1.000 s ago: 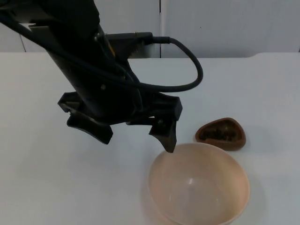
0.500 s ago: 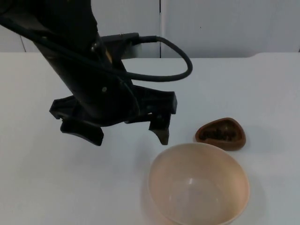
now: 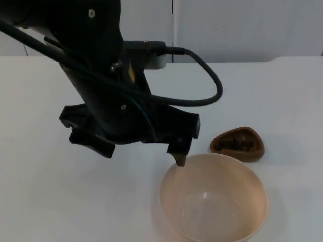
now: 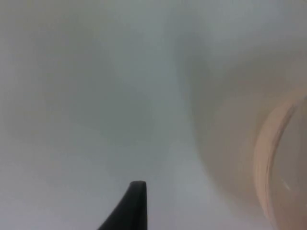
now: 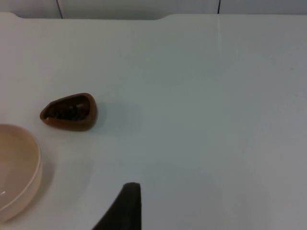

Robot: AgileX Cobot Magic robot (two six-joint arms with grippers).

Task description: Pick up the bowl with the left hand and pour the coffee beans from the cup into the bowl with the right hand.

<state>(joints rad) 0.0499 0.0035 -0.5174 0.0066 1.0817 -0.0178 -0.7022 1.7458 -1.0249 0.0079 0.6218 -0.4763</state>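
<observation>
An empty peach-coloured bowl (image 3: 214, 199) stands on the white table near the front. Just behind it to the right lies a brown cup (image 3: 238, 143) holding dark coffee beans. My left gripper (image 3: 136, 148) hangs open left of the bowl, its jaws spread wide. One of its fingertips (image 3: 180, 157) sits at the bowl's far-left rim; whether it touches is unclear. The left wrist view is blurred and catches the bowl's rim (image 4: 268, 167) beside a black fingertip (image 4: 130, 206). The right arm waits off to the side; its wrist view looks onto the cup (image 5: 69, 112) and bowl (image 5: 17, 167).
The white table top (image 3: 45, 201) runs back to the grey partition wall (image 3: 242, 25). The left arm's bulk hangs over the table's middle left.
The left gripper drew back to the left, then came right and forward again, bringing one fingertip to the bowl's far-left rim. Bowl and cup have not moved.
</observation>
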